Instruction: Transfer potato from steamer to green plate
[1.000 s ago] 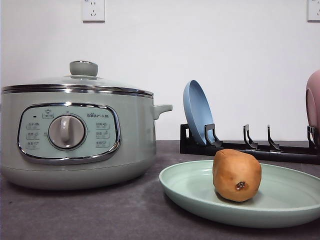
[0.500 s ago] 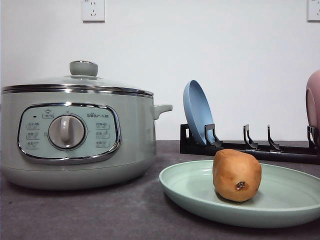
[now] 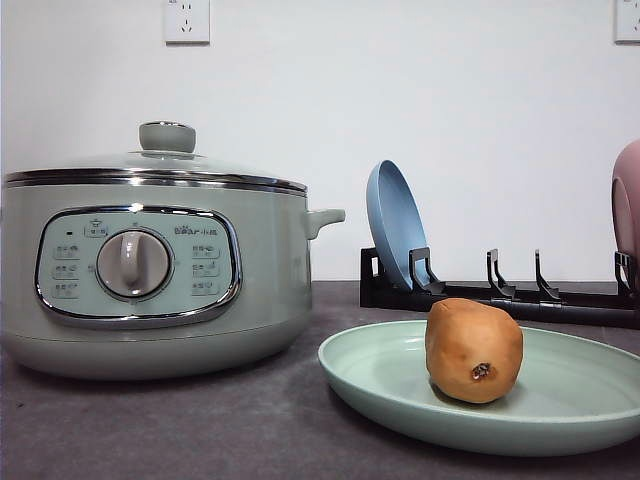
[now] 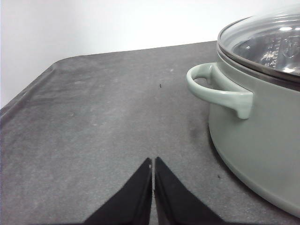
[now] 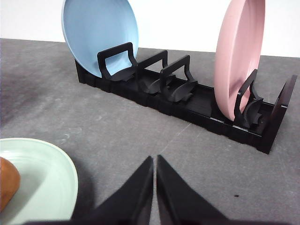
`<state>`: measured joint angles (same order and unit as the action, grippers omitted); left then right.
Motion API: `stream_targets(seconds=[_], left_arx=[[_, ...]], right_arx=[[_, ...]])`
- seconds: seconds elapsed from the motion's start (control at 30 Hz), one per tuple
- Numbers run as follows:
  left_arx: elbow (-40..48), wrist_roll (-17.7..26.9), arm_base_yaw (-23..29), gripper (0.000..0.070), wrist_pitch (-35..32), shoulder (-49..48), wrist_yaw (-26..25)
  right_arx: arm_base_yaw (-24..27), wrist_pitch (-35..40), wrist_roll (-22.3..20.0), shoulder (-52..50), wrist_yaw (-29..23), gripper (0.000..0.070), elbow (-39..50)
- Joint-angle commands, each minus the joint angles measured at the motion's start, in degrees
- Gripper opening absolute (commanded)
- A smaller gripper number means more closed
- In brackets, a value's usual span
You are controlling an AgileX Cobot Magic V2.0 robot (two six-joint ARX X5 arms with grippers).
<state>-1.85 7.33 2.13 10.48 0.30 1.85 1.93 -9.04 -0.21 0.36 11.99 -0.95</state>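
Observation:
The orange-brown potato (image 3: 473,350) rests on the pale green plate (image 3: 560,410) at the front right of the table, its dark eye spot facing the camera. An edge of the potato (image 5: 7,187) and of the green plate (image 5: 47,183) also shows in the right wrist view. The sage-green steamer (image 3: 150,270) stands at the left with its glass lid on. My left gripper (image 4: 153,163) is shut and empty over bare table beside the steamer's handle (image 4: 218,91). My right gripper (image 5: 154,161) is shut and empty between the plate and the rack.
A black dish rack (image 5: 187,101) stands behind the green plate, holding a blue plate (image 5: 98,35) and a pink plate (image 5: 239,56) upright. Dark grey table (image 4: 93,122) stretches to its edge left of the steamer. A white wall closes the back.

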Motion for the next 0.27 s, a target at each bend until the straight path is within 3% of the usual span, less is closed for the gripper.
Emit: stream_targets(seconds=[0.0,0.23], left_arx=[[1.18,-0.55,0.11,0.0000,0.28,-0.13,0.31],[1.18,-0.55,0.11,0.0000,0.27,-0.13,0.31]], right_arx=[[0.13,0.00,-0.04,-0.15,-0.04,0.0000,0.26],[0.13,0.02,-0.04,-0.15,-0.04,0.0000,0.26]])
